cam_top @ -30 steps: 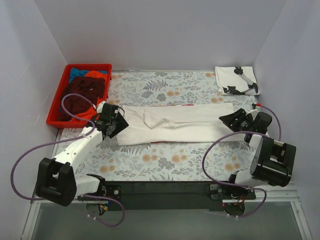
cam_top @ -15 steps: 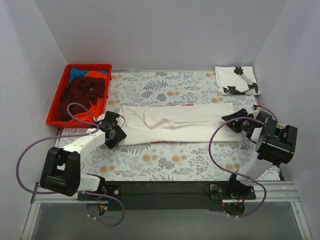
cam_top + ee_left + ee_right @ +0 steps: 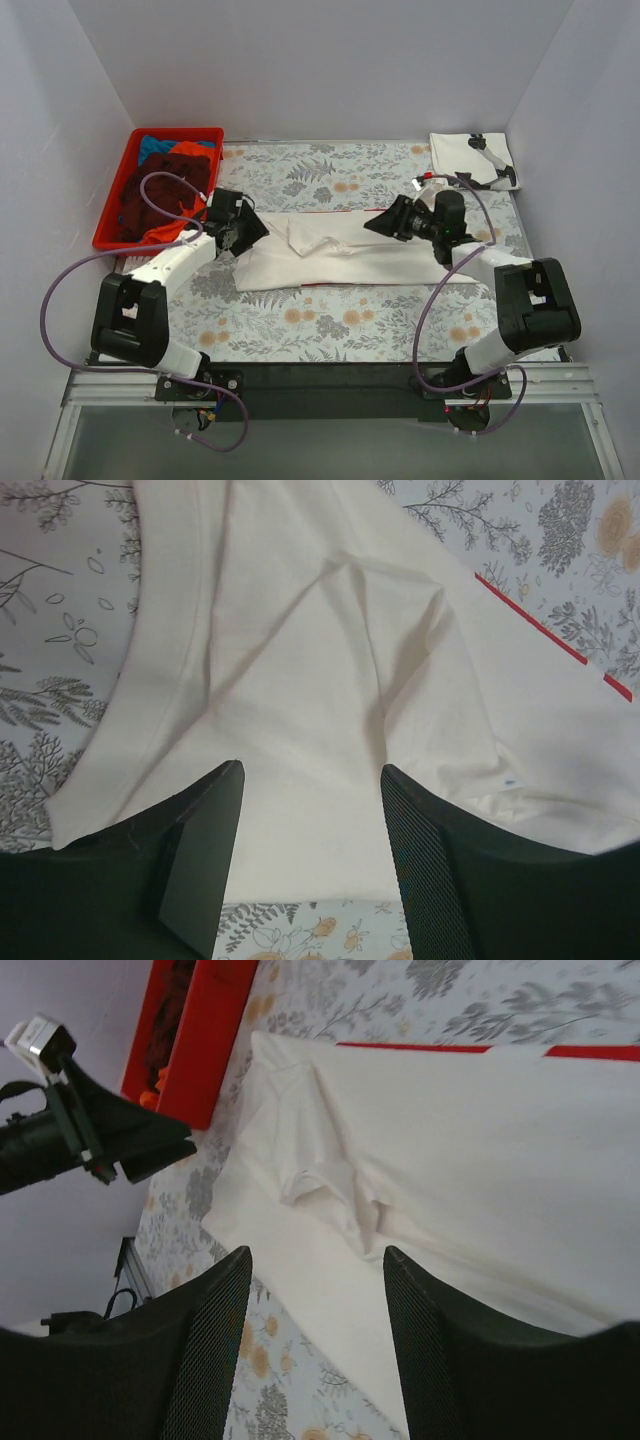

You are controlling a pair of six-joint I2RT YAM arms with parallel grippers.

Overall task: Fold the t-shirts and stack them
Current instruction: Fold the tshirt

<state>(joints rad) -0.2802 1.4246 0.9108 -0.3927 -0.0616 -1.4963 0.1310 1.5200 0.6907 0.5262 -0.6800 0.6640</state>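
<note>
Two arms reach in over the floral counter [image 3: 330, 325] in the top view. Between them lies the white tee [image 3: 340, 255], folded into a long strip whose long axis runs left to right across the middle of the counter. A folded-in sleeve [image 3: 300, 238] sits near its left end, and thin red edges peek out along its far and near sides. We see the left end effector [image 3: 240, 228] at the strip's left end and the right end effector [image 3: 385, 222] over its far edge, right of the middle, pointing left. At the far left corner, beside the left arm, stands the red crate [image 3: 180, 131] holding the maroon tee [image 3: 165, 185], the orange tee [image 3: 190, 150] and the blue tee [image 3: 153, 146]. At the far right corner rests the folded tee with black print [image 3: 473, 160], well apart from the strip. From the left wrist we look down on the white tee [image 3: 330, 680], its rounded edge to the left and a red line [image 3: 545, 635] to the right. The fingers [image 3: 205, 850] stand apart with only cloth showing below the gap, gripping nothing. From the right wrist the strip stretches away toward the crate [image 3: 205, 1040], with the sleeve bunched midway. These fingers [image 3: 425, 1350] also stand apart above the cloth, holding nothing.
</note>
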